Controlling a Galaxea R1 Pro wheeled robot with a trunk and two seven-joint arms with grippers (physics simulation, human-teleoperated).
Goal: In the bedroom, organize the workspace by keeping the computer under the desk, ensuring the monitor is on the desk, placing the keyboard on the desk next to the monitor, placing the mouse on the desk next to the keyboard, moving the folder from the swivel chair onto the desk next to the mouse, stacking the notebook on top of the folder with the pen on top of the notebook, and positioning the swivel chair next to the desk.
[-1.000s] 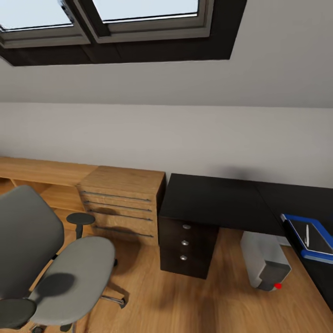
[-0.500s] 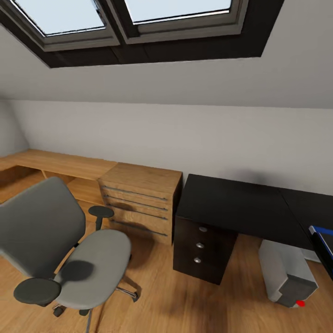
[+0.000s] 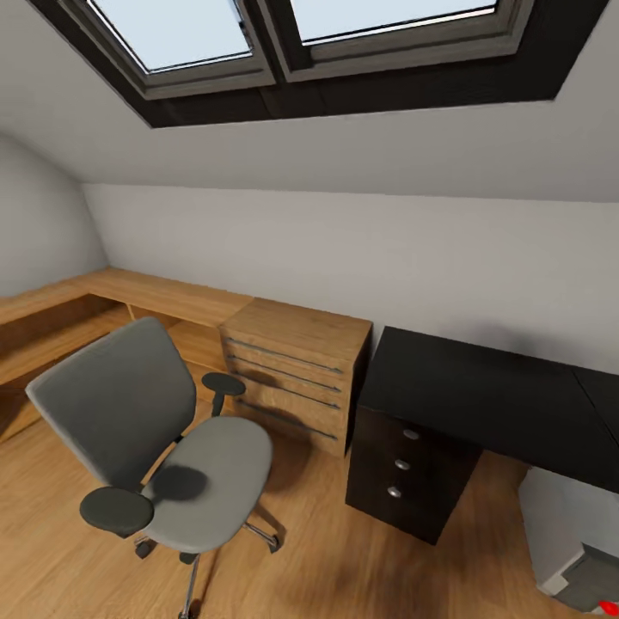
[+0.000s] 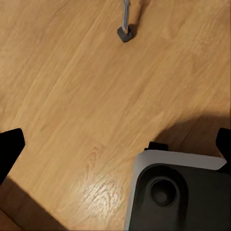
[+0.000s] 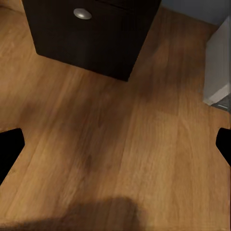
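Observation:
The grey swivel chair [image 3: 163, 447] stands on the wood floor at the left, its seat bare. To its right is the black desk [image 3: 481, 395] with a drawer pedestal [image 3: 404, 468] under it. A corner of the light-grey computer [image 3: 567, 533] sits on the floor below the desk at the far right. The monitor, keyboard, mouse, folder, notebook and pen are out of view. My left gripper [image 4: 115, 149] is open over the floor near a chair castor [image 4: 126, 32]. My right gripper [image 5: 115, 144] is open over the floor, facing the pedestal [image 5: 91, 33] and the computer [image 5: 219, 67].
An oak drawer unit [image 3: 297, 370] stands between chair and desk, joined to a low oak shelf [image 3: 129, 297] along the left wall. A dark-framed skylight [image 3: 301, 43] is overhead in the sloped wall. The left wrist view catches part of my own base [image 4: 178, 192].
The head camera has turned left. The blue folder with the pen on the desk has left the picture at the right, and the chair now sits nearer the middle.

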